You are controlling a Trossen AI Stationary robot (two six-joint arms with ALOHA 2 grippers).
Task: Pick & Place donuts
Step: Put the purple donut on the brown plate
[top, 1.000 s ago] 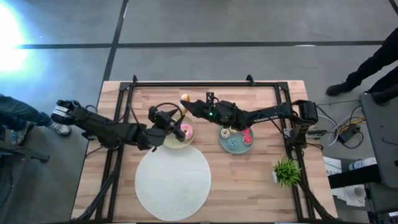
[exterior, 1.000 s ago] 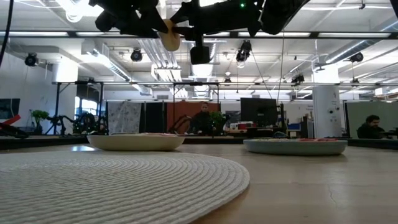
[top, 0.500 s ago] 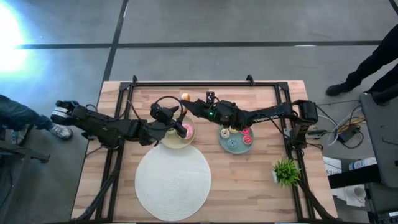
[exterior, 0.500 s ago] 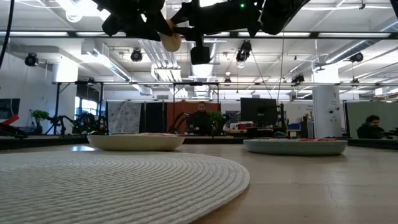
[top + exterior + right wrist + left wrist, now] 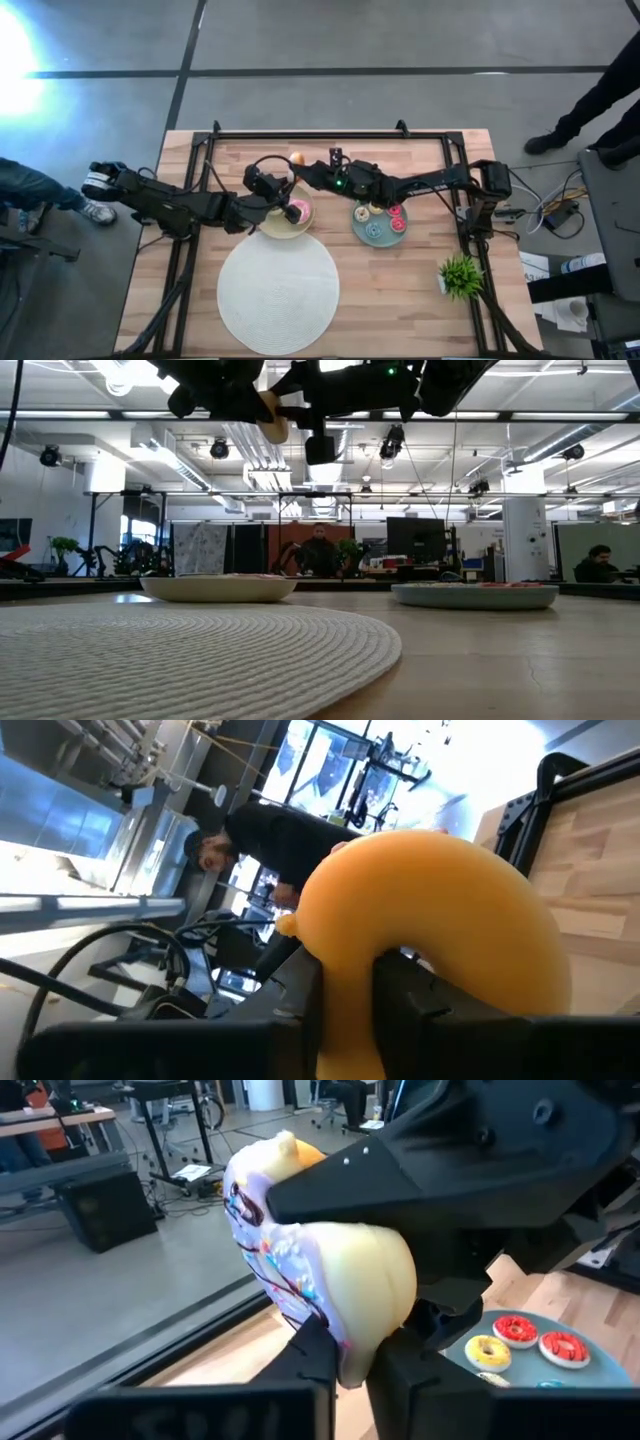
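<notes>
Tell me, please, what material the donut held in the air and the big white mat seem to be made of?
The held donut looks like smooth matte moulded plastic or rubber: plain orange-cream underside, lilac icing side, soft rounded edges, no crumbs. Both tools, left and right, grip it. The white mat seems woven cord or fibre: concentric ribbed rings show in the low view.

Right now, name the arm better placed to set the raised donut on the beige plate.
Probably left. Both hands grip the donut, but the left hand hangs by the beige plate; the right hand is stretched far out.
</notes>
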